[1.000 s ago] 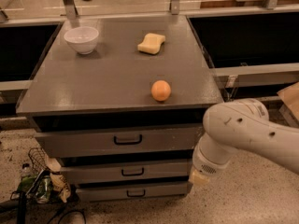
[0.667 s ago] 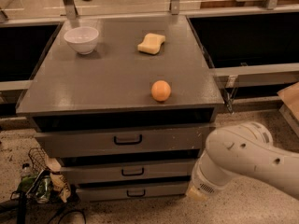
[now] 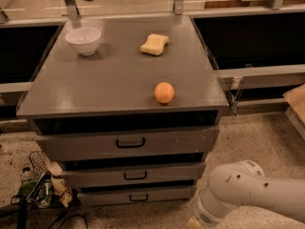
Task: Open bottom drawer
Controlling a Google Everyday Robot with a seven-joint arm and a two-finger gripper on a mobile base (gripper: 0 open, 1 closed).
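Three grey matte drawers [image 3: 167,173] are stacking under the grey tabletop [image 3: 109,80]; the slimmest, the bottom drawer [image 3: 167,193], is sitting shut just above the speckled floor [image 3: 252,137]. The pincer [image 3: 191,222] is hanging low to its right, and whether it is clenched or released cannot be told. It needs centring on the small black loop handle [image 3: 138,197], then pulling straight out.

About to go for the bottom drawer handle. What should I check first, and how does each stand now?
1. Bottom drawer shut: ok.
2. Its black handle unobstructed: ok.
3. Gripper lined up with handle: not yet; it is at the bottom frame edge, below and to the right of the handle.
4. Floor clutter clear of drawer path: ok, it lies to the left.
5. Orange at rest on cabinet top: ok, near the front edge.
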